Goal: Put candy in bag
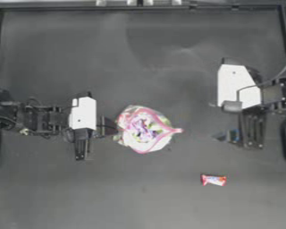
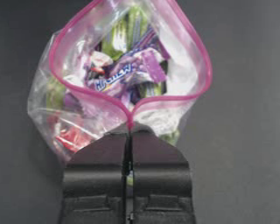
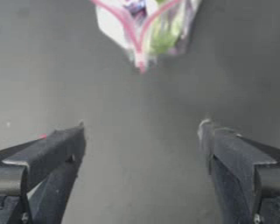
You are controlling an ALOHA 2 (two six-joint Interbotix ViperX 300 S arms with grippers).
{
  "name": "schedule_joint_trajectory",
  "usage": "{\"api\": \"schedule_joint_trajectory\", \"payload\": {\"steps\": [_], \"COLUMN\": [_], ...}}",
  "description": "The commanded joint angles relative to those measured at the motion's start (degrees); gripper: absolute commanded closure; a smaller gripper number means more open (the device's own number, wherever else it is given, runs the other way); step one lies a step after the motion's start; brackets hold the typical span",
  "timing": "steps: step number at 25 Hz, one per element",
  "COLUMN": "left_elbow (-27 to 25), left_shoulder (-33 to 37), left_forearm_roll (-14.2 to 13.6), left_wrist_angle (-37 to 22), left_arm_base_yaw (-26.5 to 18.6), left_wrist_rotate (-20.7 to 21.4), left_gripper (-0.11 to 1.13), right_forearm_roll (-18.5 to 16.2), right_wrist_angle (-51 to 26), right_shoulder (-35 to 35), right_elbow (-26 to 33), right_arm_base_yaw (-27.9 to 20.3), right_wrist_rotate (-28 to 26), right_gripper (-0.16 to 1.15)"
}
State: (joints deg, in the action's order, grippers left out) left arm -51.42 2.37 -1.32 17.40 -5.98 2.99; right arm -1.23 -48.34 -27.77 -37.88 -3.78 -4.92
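The bag (image 1: 144, 129), clear plastic with a pink zip strip, lies at the table's middle with its mouth gaping. It shows wrapped sweets inside in the left wrist view (image 2: 127, 74). My left gripper (image 1: 109, 127) (image 2: 129, 131) is at the bag's left edge, shut on the pink rim. The candy (image 1: 213, 180), red-ended with a whitish middle, lies alone on the table toward the front right, well clear of both grippers. To the bag's right, my right gripper (image 1: 229, 135) (image 3: 141, 129) hangs open and holds nothing. Its wrist view faces the bag's pink corner (image 3: 141, 65).
The dark table (image 1: 139, 58) stretches behind the bag. A raised frame edge (image 1: 139, 6) runs along the back. The right arm's white wrist block (image 1: 235, 87) sits behind and right of the bag.
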Motion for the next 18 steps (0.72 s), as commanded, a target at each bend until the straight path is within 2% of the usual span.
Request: {"api": "schedule_joint_trajectory", "payload": {"steps": [1,9,18], "left_elbow": [1.14,1.14,1.14], "left_shoulder": [0.97,0.97,0.97], "left_forearm_roll": [-0.09,-0.09,-0.09], "left_wrist_angle": [0.18,0.09,0.18], "left_arm_base_yaw": [-0.09,-0.26,-0.53], "left_wrist_rotate": [0.09,0.09,0.09], "left_gripper": [0.99,0.99,0.99], "right_forearm_roll": [-0.09,-1.14,-4.92], "right_wrist_angle": [-3.78,-10.81,-11.87], "right_shoulder": [-2.37,-2.55,-0.18], "right_elbow": [1.93,2.72,2.29], "right_arm_base_yaw": [1.23,6.50,14.06], "right_wrist_rotate": [-1.14,-7.47,-16.52], "right_gripper": [-0.04,-0.04,-0.04]}}
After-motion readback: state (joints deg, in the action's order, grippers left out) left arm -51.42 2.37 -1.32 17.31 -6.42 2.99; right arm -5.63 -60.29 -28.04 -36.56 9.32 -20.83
